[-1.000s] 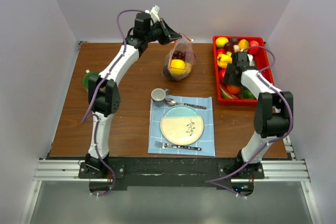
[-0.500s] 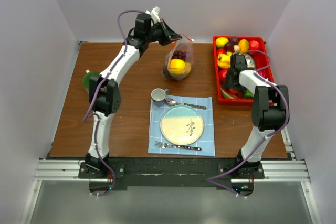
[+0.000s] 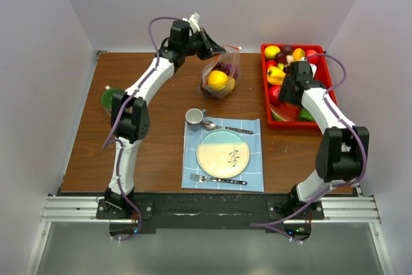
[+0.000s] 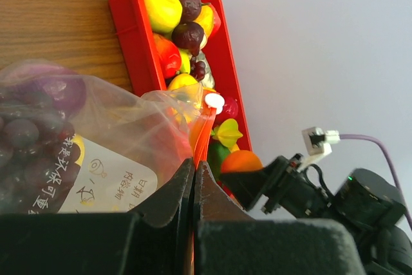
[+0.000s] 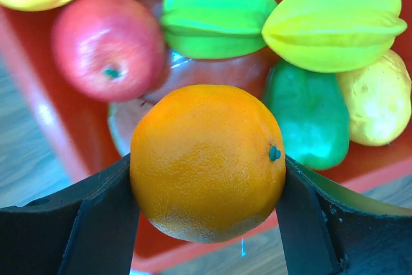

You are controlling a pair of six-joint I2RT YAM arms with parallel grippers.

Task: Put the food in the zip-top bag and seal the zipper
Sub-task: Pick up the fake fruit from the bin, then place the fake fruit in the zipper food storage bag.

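Note:
The clear zip-top bag point(image 3: 219, 76) stands at the back middle of the table, with purple grapes point(image 4: 26, 127) and a yellow fruit point(image 3: 217, 79) inside. My left gripper point(image 3: 216, 48) is shut on the bag's orange-red zipper point(image 4: 203, 130) and holds the mouth up; in the left wrist view point(image 4: 194, 163) its jaws are pressed together on the strip. My right gripper point(image 3: 288, 88) is shut on an orange point(image 5: 206, 159) and holds it above the red tray point(image 3: 264, 98) of mixed food point(image 3: 283, 53). The orange also shows in the left wrist view point(image 4: 241, 161).
A blue placemat point(image 3: 254, 178) near the front holds a plate point(image 3: 223, 154), a fork point(image 3: 215, 179) and a spoon point(image 3: 225, 127). A small cup point(image 3: 194, 116) stands at its back left corner. A green object point(image 3: 106, 98) lies at the left edge.
My right gripper has lifted out of the tray's front part with the orange in it, the arm straightening. My left gripper has barely moved, still holding the bag's mouth.

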